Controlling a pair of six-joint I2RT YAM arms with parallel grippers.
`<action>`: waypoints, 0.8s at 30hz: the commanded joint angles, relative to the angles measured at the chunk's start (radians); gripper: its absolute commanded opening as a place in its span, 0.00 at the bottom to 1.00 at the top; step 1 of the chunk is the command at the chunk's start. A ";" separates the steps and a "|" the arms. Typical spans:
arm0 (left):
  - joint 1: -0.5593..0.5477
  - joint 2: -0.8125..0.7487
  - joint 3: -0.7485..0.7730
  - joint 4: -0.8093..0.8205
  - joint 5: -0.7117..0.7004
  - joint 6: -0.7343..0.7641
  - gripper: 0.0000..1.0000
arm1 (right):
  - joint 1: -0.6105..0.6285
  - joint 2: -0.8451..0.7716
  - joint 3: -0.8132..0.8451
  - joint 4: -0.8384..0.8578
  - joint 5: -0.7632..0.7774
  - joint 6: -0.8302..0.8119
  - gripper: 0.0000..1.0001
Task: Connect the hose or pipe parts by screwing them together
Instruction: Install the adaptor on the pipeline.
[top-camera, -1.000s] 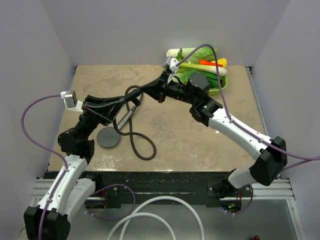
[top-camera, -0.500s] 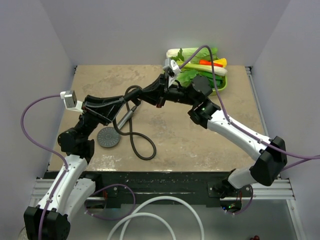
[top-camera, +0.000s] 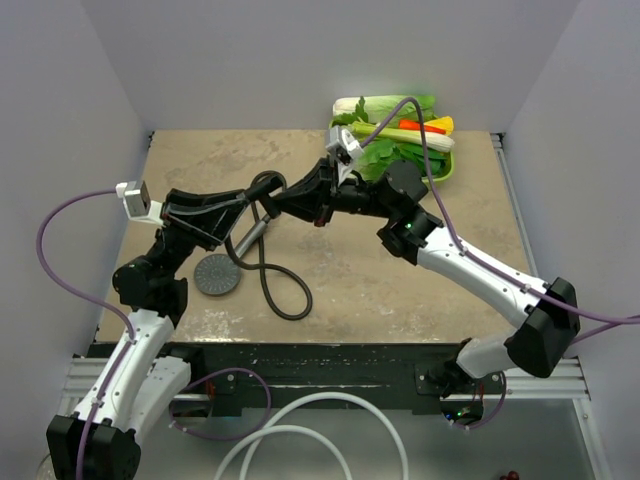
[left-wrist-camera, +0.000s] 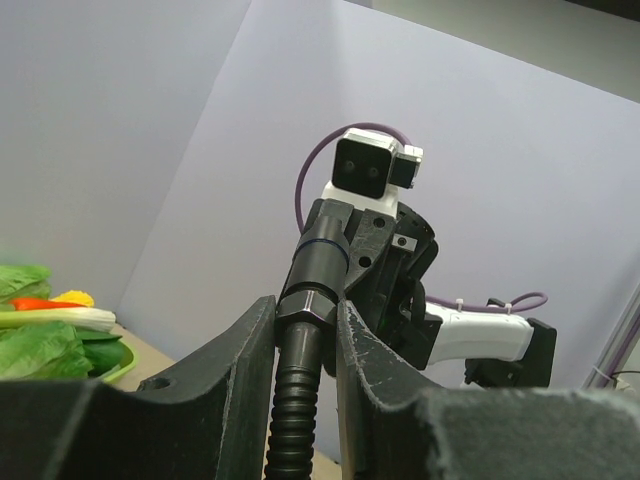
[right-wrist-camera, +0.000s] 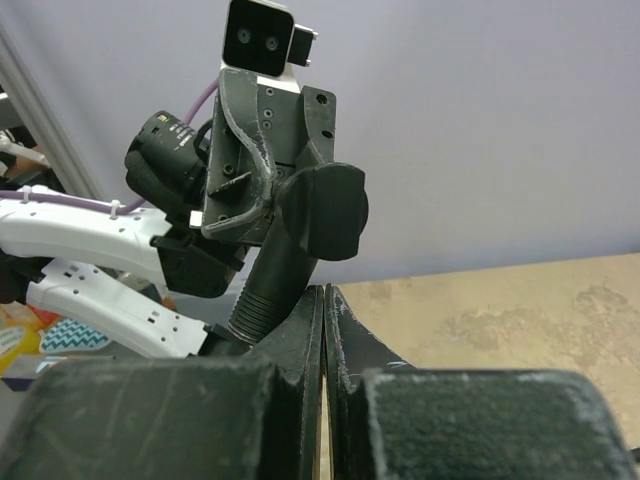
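In the top view, both your arms reach to the upper middle of the desk (top-camera: 200, 160). There the left fingers (top-camera: 262, 204) and the right fingers (top-camera: 298, 198) meet tip to tip above it. The black hose (top-camera: 268, 285) loops down from them toward the lower middle of the desk. The shower head (top-camera: 217, 274) lies left of that loop, its handle angled up to the right. A green tray of vegetables (top-camera: 447, 168) sits at the upper right

In the left wrist view, your left fingers (left-wrist-camera: 250, 350) are clamped on the hose's end, just below its smooth collar (left-wrist-camera: 315, 265), which points up toward the right arm's wrist

In the right wrist view, your right fingers (right-wrist-camera: 290, 340) are pressed together at the lower centre, with only a slit between them. The black T-shaped fitting (right-wrist-camera: 300, 245) rises just above their tips, threaded end down and knob up against the left arm's wrist. You cannot tell here whether those tips pinch it
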 joint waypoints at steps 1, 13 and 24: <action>0.007 -0.013 0.049 0.055 -0.049 0.029 0.00 | 0.019 -0.049 0.020 0.040 -0.026 0.018 0.00; 0.007 -0.021 0.043 0.052 -0.043 0.033 0.00 | 0.056 -0.036 0.089 0.040 -0.009 0.010 0.00; 0.007 -0.024 0.033 0.052 -0.043 0.033 0.00 | 0.094 -0.019 0.144 0.000 0.058 -0.025 0.00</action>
